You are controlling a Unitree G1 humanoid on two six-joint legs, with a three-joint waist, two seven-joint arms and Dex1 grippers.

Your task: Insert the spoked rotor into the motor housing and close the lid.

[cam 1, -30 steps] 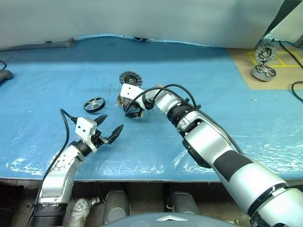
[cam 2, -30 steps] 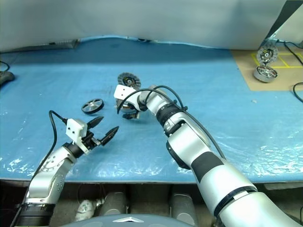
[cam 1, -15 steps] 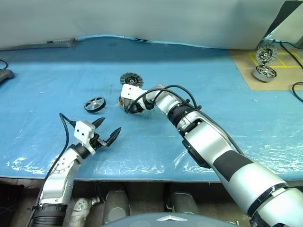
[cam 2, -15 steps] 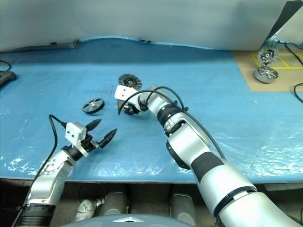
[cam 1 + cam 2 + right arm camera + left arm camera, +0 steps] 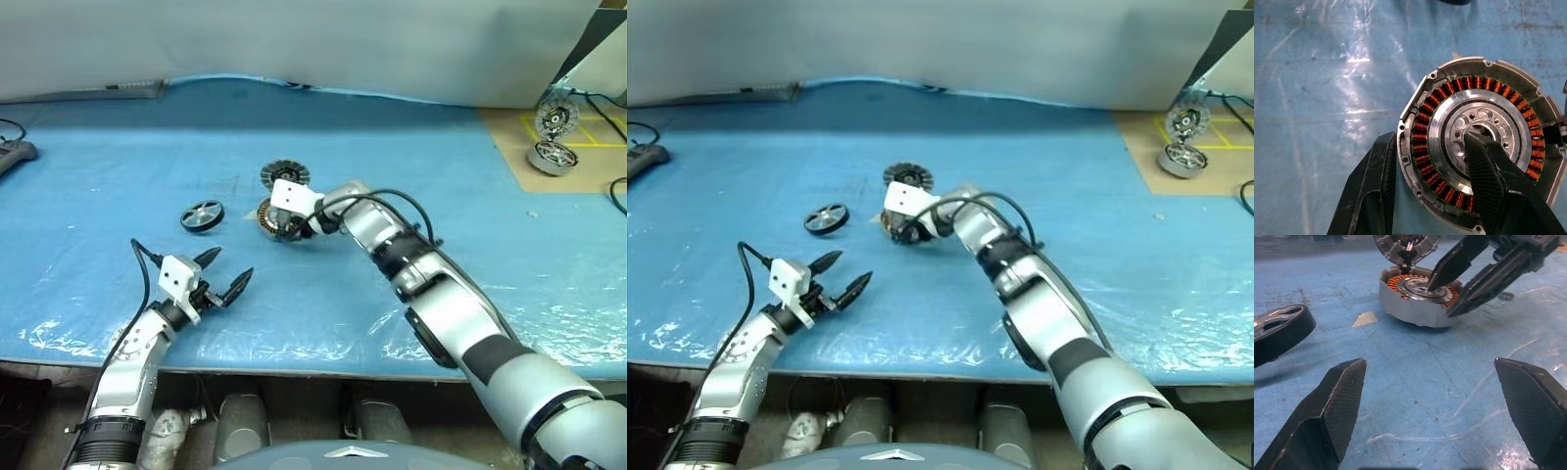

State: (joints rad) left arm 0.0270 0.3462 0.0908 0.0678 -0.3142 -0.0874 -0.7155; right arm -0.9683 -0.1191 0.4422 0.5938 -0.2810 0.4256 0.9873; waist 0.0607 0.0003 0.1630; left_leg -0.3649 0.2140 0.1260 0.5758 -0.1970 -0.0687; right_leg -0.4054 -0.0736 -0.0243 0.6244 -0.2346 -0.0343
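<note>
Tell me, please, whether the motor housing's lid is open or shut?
Open: the lid stands raised behind the motor housing, whose copper windings lie exposed.

Motor housing (image 5: 1474,147): squat grey round cup resting on the blue table cover, open side up, copper windings ringing a silvery perforated centre. Lid (image 5: 285,175): ribbed disc joined at the housing's far edge, standing open, ribbed face showing. Spoked rotor (image 5: 202,214): lies flat, apart to the housing's left.
</note>
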